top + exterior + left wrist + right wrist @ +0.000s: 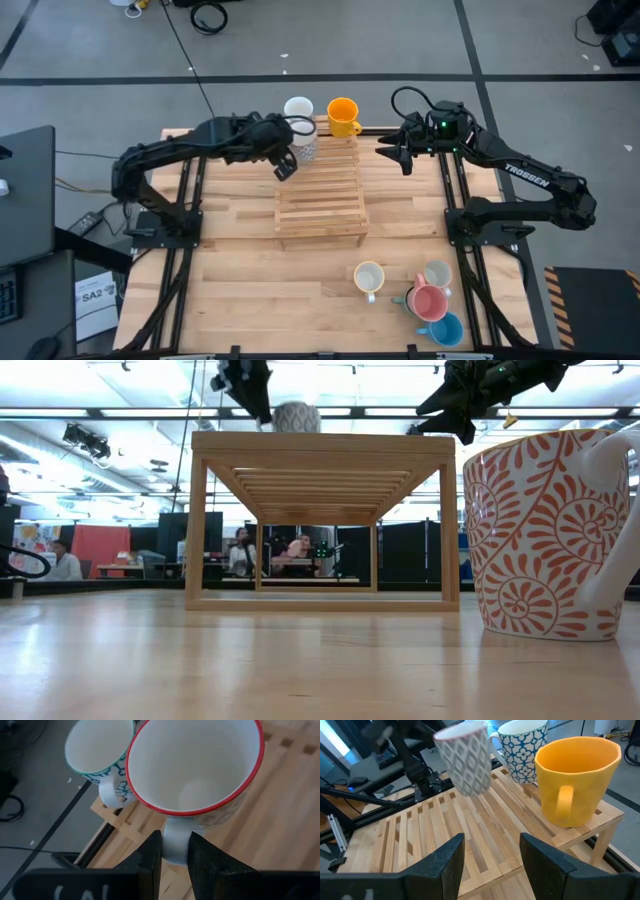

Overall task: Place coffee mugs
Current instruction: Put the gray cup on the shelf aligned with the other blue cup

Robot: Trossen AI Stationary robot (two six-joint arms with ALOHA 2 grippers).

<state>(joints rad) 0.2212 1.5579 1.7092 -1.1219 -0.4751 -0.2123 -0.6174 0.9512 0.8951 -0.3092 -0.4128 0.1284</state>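
While the slatted wooden rack [321, 195] fills the middle of the tabletop [240, 270], 2 mugs stand along its far edge: a white mug with a teal pattern [522, 747] and, beside it at the corner, an orange mug [575, 780]. These 2 stand just beyond the left gripper [175, 857], the teal-patterned one close beside the load it carries, so little room is left on that side. Nothing lies on the slats under and in front of the fingers.

The left gripper's fingers [152, 857] pinch the handle of a white mug with a grey diamond pattern and a red rim [195, 767], 1 finger on each side of the handle. This mug hangs tilted just above the rack's far left part, its open mouth towards the wrist, its body directly ahead of the fingertips and not resting on the slats.

The right gripper [490, 860] hovers just off the rack's right side with its fingers [447, 860] spread apart and holding nothing; the orange mug sits ahead of them and a little to one side, the held mug farther ahead across the slats.

Well away from both grippers, on the near right part of the tabletop, stand more mugs: a cream mug [369, 277], a pale mug [437, 273], a pink mug [430, 302], a blue mug [445, 330] and a dark green one mostly hidden beside the pink. A white mug with orange swirls [545, 530] looms close in the low view.
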